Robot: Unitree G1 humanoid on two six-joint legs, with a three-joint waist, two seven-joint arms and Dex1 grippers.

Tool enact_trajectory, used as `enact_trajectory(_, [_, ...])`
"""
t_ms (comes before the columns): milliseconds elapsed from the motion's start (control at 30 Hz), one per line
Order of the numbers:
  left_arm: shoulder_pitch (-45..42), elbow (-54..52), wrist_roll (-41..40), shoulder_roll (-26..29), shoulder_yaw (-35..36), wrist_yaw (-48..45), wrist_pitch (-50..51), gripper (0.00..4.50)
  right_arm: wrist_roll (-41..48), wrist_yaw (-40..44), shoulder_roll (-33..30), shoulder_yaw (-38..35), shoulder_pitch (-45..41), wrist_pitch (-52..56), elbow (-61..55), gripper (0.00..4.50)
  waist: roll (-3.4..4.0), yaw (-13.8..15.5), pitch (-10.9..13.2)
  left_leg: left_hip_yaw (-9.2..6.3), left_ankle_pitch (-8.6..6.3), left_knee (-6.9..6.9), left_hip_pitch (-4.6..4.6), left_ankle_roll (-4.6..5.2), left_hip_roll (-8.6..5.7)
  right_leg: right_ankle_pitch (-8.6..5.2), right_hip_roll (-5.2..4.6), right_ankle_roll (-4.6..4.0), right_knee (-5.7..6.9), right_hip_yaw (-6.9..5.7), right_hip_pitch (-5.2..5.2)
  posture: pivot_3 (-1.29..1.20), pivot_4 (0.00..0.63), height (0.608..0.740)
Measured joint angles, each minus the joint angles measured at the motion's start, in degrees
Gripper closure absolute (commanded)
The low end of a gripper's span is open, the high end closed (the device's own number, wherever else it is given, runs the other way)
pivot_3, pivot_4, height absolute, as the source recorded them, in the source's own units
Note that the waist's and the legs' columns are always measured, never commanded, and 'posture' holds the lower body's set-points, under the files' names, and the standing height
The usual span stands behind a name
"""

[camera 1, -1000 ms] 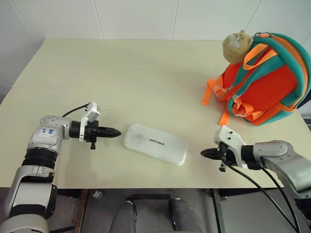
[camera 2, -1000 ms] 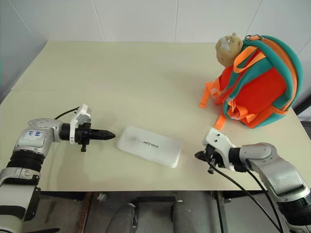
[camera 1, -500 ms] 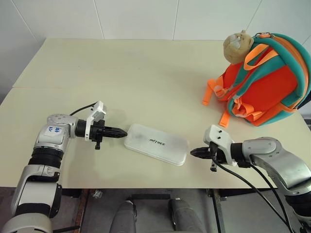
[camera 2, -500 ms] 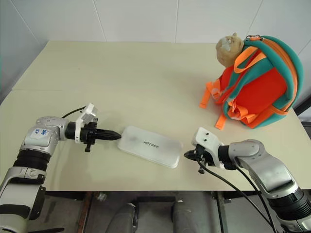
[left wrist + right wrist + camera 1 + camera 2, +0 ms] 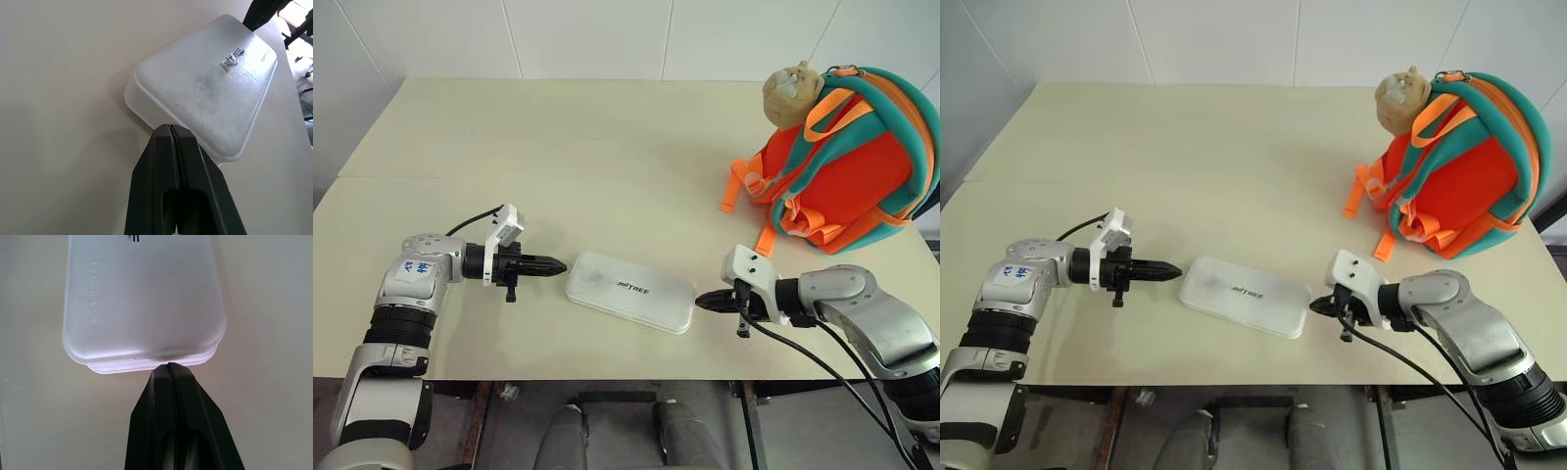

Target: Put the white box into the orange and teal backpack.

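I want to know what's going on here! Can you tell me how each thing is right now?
white box: lying flat on the table, not lifted.
orange and teal backpack: standing upright on the table, away from the box.
left gripper: shut, tip at the box's left end.
right gripper: shut, tip at the box's right end.
table: bearing the box and backpack.

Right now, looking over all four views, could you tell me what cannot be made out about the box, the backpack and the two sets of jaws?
- Backpack: its opening is not visible in the head views; only the strap side faces the camera, and the picture edge cuts its right side.
- White box: whether the shut left gripper and the shut right gripper touch its ends; in both wrist views the tips hide the contact.
- Box top end: cut off in the right wrist view.
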Motion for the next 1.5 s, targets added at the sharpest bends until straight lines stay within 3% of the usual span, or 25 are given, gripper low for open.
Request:
enact_trajectory(533, [-0.2, 1.4, 1.0, -3.0, -1.3, 0.4, 0.3, 4.49, -1.9, 1.0, 0.7, 0.3, -1.2, -0.1, 1.8, 4.5, 0.0, 0.0, 0.0, 0.0, 0.0, 0.01, 0.0, 0.0, -0.02, 0.01, -0.01, 0.01, 0.0, 0.0, 0.01, 0.0, 0.15, 0.74])
enact_trajectory(1033, [8.7, -16.4, -0.3, 3.2, -1.9, -0.5, 9.6, 4.49, -6.0, 6.5, 1.7, 2.3, -5.2, -7.3, 7.7, 4.5, 0.0, -0.1, 0.0, 0.0, 0.0, -0.02, 0.01, 0.0, -0.01, 0.0, -0.01, -0.01, 0.0, 0.01, 0.0, 0.0, 0.15, 0.74])
enact_trajectory(1433, [10.0, -18.7, -2.0, 2.3, 2.4, 7.4, 11.2, 4.49, -7.6, 6.3, 0.9, 1.7, -5.6, -7.5, 9.4, 4.5, 0.0, 0.0, 0.0, 0.0, 0.0, -0.01, 0.01, 0.0, -0.02, 0.0, -0.03, -0.01, -0.01, 0.01, 0.0, 0.0, 0.15, 0.74])
enact_trajectory(1500, [9.5, -18.5, -2.7, 2.7, 3.6, 8.4, 12.2, 4.1, -8.0, 6.2, -0.8, 0.2, -5.6, -7.8, 10.5, 4.13, 0.0, 0.0, 0.0, 0.0, 0.0, -0.01, 0.01, 0.0, -0.02, 0.0, -0.03, -0.01, -0.02, 0.01, 0.0, 0.0, 0.15, 0.74])
